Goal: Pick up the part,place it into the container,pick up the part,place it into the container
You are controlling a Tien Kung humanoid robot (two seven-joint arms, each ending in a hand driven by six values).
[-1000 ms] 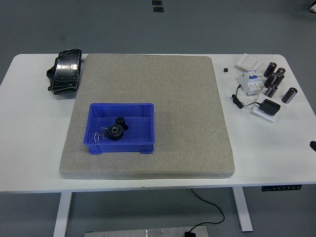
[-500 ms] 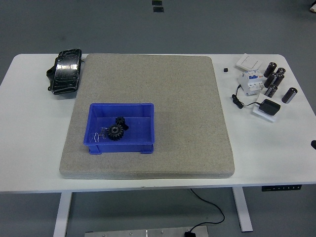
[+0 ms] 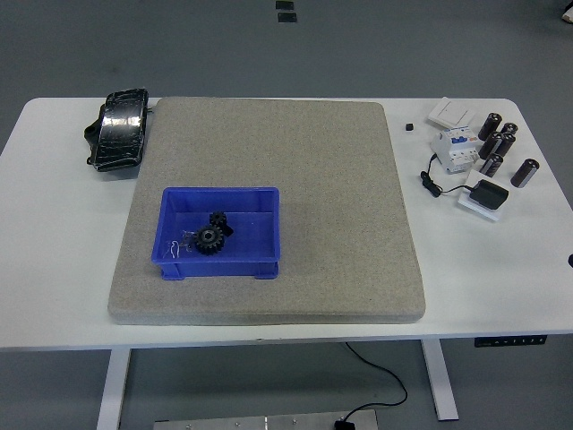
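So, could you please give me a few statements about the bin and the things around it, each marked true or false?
1. The blue bin sits on the grey mat. True.
2. The bin is empty. False: black gears lie inside it.
3. Dark cylinders stand at the table's far right. True.
4. A robot hand is reaching into the bin. False: only a dark sliver shows at the right edge, away from the bin.
5. The black pouch lies on the mat's right side. False: it lies off the mat's far left corner.

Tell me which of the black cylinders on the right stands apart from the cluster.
The black cylinder at the far right, nearest the table's right edge. It stands alone, while the other cylinders crowd together beside the white breaker unit.
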